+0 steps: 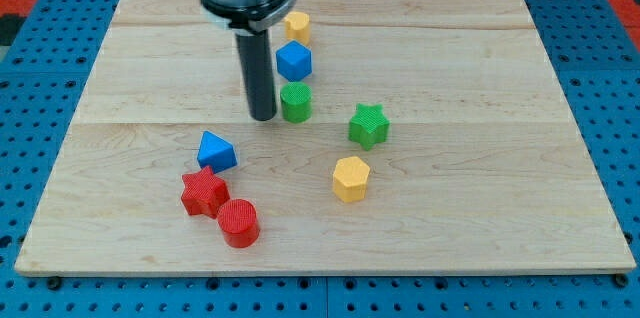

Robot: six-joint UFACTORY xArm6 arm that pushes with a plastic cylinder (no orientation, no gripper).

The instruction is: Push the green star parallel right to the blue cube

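- Nearest the view's bottom, a red cylinder (238,223) stood on the wooden board (480,188), touching the red star (203,193) just up and to its left.
- A yellow hexagonal block (351,178) sat alone to the view's right of the red pair, well apart from them.
- A blue triangular block (216,151) lay just above the red star, nearly touching it.
- The green star (368,125) stood right of the board's centre, above the yellow hexagonal block and near it, with nothing touching it.
- My tip (263,116) rested on the board just left of a green cylinder (296,102), very close to it; whether they touched could not be told. The tip was well to the left of the green star.
- The blue cube (294,60) sat directly above the green cylinder, the two close or touching. The green star lay lower and to the right of the cube, not level with it.
- Farthest back, a yellow block (296,26) stood just above the blue cube, its shape partly hidden by the arm's housing.
- The arm carried no jaws, only the dark rod, so there was nothing to open, close or grip.
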